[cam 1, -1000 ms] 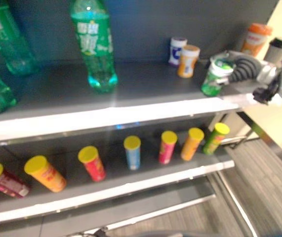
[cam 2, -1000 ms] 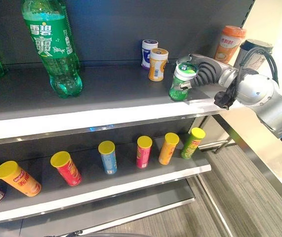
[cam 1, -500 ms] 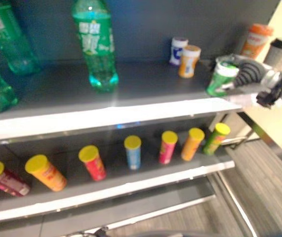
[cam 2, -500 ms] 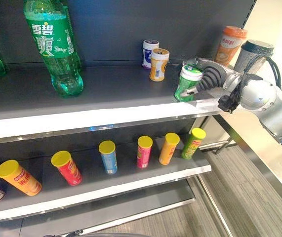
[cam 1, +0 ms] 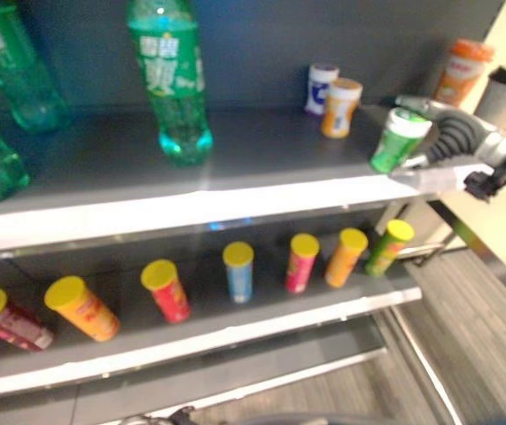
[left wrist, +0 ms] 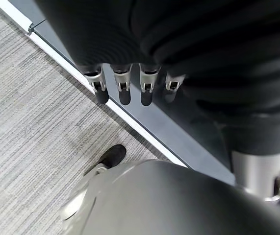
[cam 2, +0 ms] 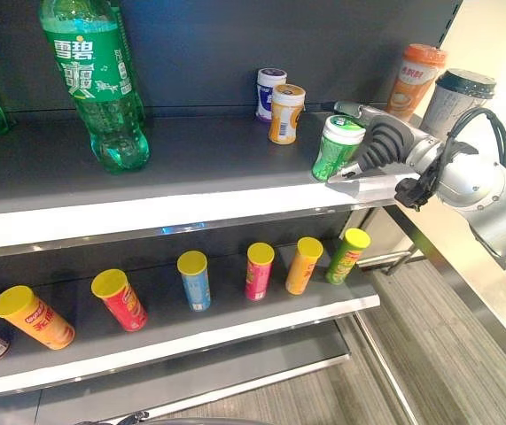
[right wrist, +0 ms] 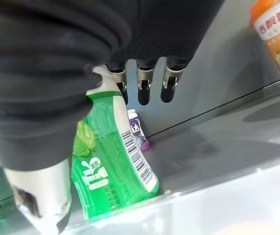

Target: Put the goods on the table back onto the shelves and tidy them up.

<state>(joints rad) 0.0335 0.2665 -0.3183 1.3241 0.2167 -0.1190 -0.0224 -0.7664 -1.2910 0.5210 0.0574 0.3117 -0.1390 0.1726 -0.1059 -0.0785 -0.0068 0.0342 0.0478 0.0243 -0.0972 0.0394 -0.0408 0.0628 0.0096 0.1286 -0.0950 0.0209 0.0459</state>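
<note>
The right robot hand (cam 2: pixel 381 142) is open beside the upright green plastic canister (cam 2: pixel 336 147) near the grey shelf (cam 2: pixel 190 168) edge.

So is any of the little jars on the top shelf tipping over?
No. The green jar with the white lid, at the shelf's front edge by the right robot hand, stands upright, and the orange jar and the blue-and-white jar behind stand straight.
</note>
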